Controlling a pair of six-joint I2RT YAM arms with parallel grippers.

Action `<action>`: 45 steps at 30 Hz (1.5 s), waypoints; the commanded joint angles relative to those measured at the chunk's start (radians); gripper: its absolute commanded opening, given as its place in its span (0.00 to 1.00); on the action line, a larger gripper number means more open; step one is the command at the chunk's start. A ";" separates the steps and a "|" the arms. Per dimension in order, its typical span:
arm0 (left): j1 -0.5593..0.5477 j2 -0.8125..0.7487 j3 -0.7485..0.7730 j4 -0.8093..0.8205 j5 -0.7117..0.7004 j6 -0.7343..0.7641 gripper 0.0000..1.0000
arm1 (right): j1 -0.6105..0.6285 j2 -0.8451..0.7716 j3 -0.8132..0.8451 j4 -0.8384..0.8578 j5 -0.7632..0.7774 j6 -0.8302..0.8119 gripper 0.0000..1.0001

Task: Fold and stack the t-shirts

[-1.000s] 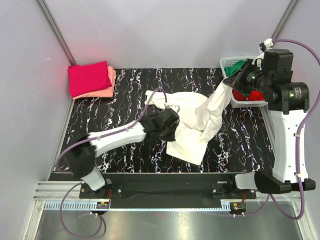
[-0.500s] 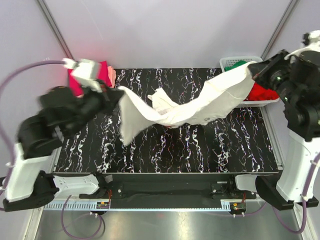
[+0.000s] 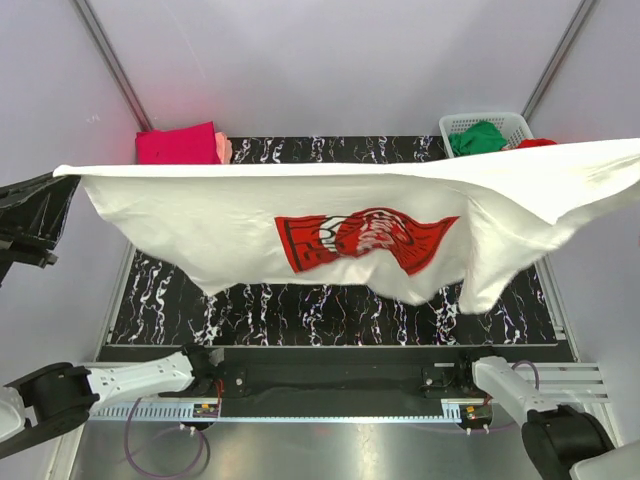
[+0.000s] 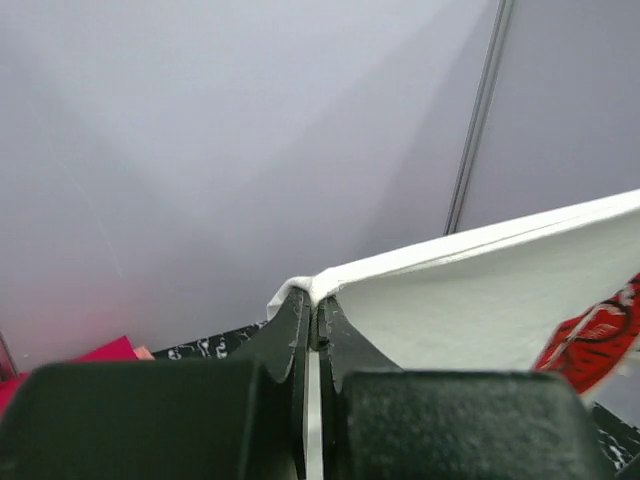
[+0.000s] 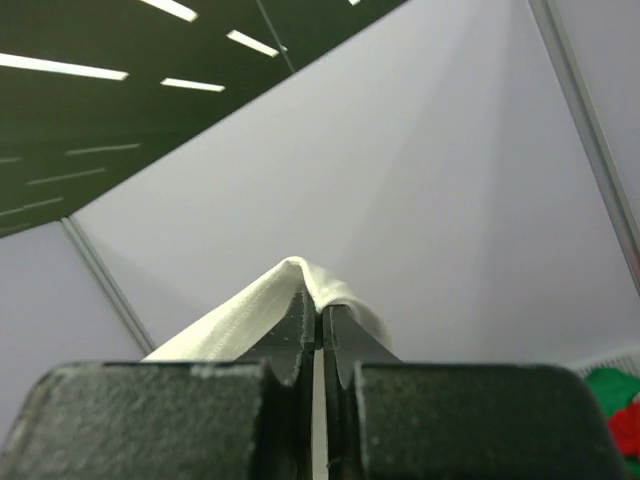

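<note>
The white t-shirt (image 3: 220, 215) with the red chest print (image 3: 365, 238) hangs stretched wide, high above the table, print towards the top camera. My left gripper (image 3: 60, 180) is shut on its left corner; the left wrist view shows the fingers closed on the white hem (image 4: 315, 300). My right gripper (image 5: 321, 300) is shut on the other corner and lies beyond the right edge of the top view. A folded magenta tee (image 3: 175, 145) lies on a salmon-pink one (image 3: 224, 148) at the back left. A green tee (image 3: 480, 138) and a red one (image 3: 537, 143) sit in the basket.
The white slatted basket (image 3: 455, 122) stands at the back right corner. The black marbled table (image 3: 330, 305) shows under the hanging shirt. Grey walls and metal posts close in both sides and the back.
Both arms have risen and pulled apart. The white tee went from a crumpled heap on the table to a wide taut sheet in the air, its red print now showing.
</note>
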 commanded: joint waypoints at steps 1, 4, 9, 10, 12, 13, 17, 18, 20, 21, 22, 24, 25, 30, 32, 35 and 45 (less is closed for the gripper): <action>-0.003 -0.010 -0.048 0.121 -0.064 0.127 0.00 | 0.062 0.111 0.070 0.096 0.119 -0.125 0.00; -0.005 0.012 -0.120 0.183 -0.104 0.162 0.00 | 0.091 0.209 0.124 0.099 0.114 -0.156 0.00; -0.005 0.105 -0.244 0.273 -0.197 0.209 0.00 | 0.091 0.388 0.091 0.133 0.019 -0.137 0.00; -0.005 0.110 -0.278 0.299 -0.203 0.223 0.00 | 0.091 0.410 0.067 0.148 0.020 -0.140 0.00; 0.010 0.128 -0.365 0.370 -0.204 0.243 0.00 | 0.091 0.485 0.020 0.199 0.048 -0.144 0.00; 0.083 0.141 -0.387 0.388 -0.158 0.240 0.00 | 0.091 0.517 -0.017 0.225 0.054 -0.165 0.00; 0.536 0.263 -0.485 0.400 0.306 0.044 0.00 | 0.085 0.774 -0.022 0.229 0.059 -0.176 0.00; 0.606 0.300 -0.549 0.426 0.379 -0.017 0.00 | 0.074 0.822 -0.019 0.232 0.042 -0.167 0.00; 0.750 0.478 -0.559 0.459 0.523 -0.071 0.00 | 0.054 0.995 -0.005 0.245 0.010 -0.120 0.00; 0.786 0.563 -0.539 0.453 0.562 -0.127 0.00 | 0.028 1.075 0.104 0.225 -0.068 -0.089 0.00; 0.815 0.664 -0.425 0.354 0.574 -0.157 0.00 | 0.019 1.173 0.216 0.111 -0.090 -0.080 0.33; 0.880 1.002 -0.189 0.181 0.550 -0.258 0.06 | 0.001 1.515 0.699 -0.061 -0.198 -0.060 0.93; 0.897 1.108 0.050 0.084 0.556 -0.293 0.12 | -0.007 1.600 0.809 -0.140 -0.241 -0.060 0.99; 0.920 1.141 -0.051 0.072 0.530 -0.402 0.54 | -0.006 1.291 0.098 0.209 -0.303 -0.075 1.00; 0.920 1.002 -0.244 0.189 0.515 -0.416 0.68 | -0.006 1.169 -0.015 0.311 -0.297 -0.075 1.00; 0.923 0.914 -0.324 0.177 0.468 -0.447 0.71 | -0.006 1.157 0.027 0.184 -0.294 -0.064 1.00; 0.920 0.572 -0.936 0.279 0.523 -0.511 0.71 | -0.006 1.028 -0.369 0.249 -0.453 0.057 0.94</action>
